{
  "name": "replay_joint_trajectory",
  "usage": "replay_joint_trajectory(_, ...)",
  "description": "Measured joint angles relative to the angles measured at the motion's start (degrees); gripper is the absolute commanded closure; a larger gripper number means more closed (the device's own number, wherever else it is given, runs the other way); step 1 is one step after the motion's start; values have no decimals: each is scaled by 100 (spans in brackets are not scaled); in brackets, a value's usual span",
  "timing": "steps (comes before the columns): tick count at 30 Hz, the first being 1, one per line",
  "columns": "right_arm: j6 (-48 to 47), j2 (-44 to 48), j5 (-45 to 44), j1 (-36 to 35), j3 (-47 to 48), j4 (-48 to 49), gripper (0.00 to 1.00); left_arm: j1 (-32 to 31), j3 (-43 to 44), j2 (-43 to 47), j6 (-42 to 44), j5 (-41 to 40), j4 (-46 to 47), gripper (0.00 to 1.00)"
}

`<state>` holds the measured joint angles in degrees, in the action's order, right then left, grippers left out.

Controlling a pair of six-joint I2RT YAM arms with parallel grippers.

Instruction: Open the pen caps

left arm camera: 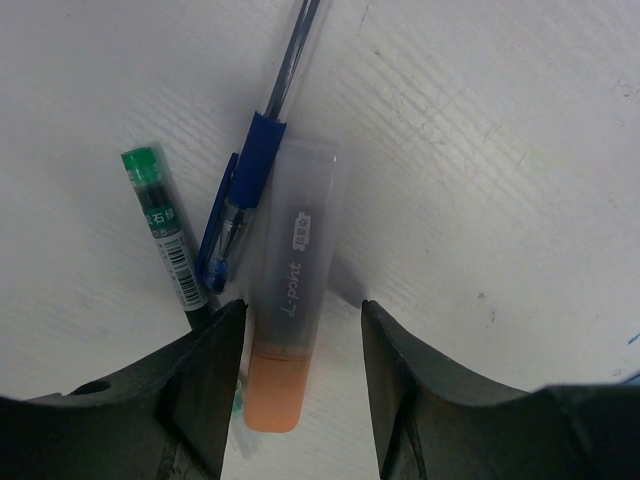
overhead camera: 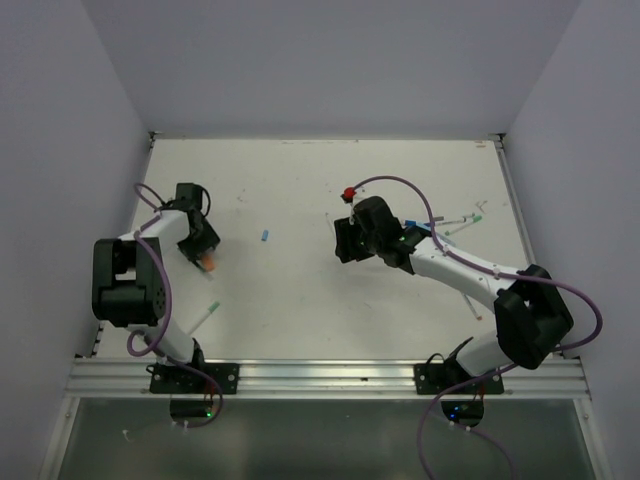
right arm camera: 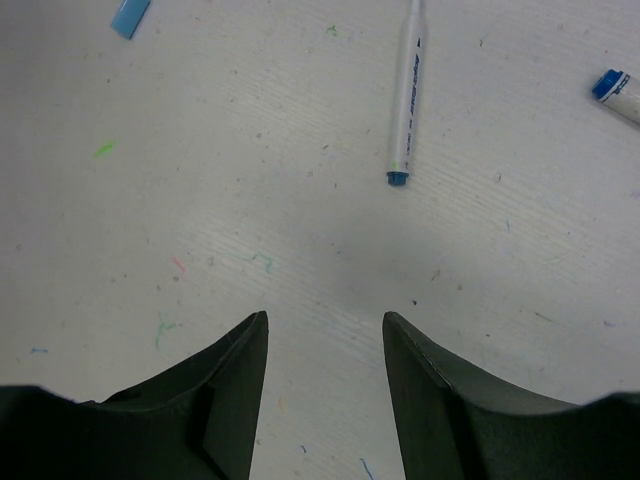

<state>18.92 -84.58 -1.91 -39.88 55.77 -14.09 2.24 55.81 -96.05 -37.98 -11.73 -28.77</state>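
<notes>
**A:** In the lower middle of the left wrist view, what sits between the fingers of the left gripper (left arm camera: 302, 312)?

**B:** A highlighter (left arm camera: 295, 250), lying flat on the bench (left arm camera: 500, 150). Its frosted barrel runs toward the top of the frame. Its orange cap (left arm camera: 275, 395), judged a cap from its short coloured length, points to the bottom edge, deep between the fingers.

**A:** Gripper condition?

**B:** Spread wide enough to straddle the highlighter. The finger at frame left touches it or lies just beside it, and bench shows between it and the other finger. Nothing is clamped.

**A:** Step in hand?

**B:** Pickup of a capped pen, by my reading. The next move calls for closing on the barrel, lifting, and presenting the orange end to the other arm for the pull.

**A:** Is the right gripper (right arm camera: 325, 325) ready?

**B:** Its fingers stand apart, holding nothing, above the bench. A white marker (right arm camera: 405, 90) lies well apart, at upper centre of its view.

**A:** Hazards?

**B:** A blue pen (left arm camera: 245, 200) lies just beside the highlighter, so closing may trap it.
</notes>
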Motion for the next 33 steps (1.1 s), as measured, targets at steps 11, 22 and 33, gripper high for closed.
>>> replay_joint_trajectory(11,2,0,-4,2,-26,35,46,0,-4,-70,-39,61,157,80)
replay_joint_trajectory(22,13,0,-2,0,-76,46,46,-96,-66,306,122,511,321,100)
replay_joint_trajectory(33,511,-33,472,22,190,35,40,-1386,-326,1978,992,2015,1095,100)
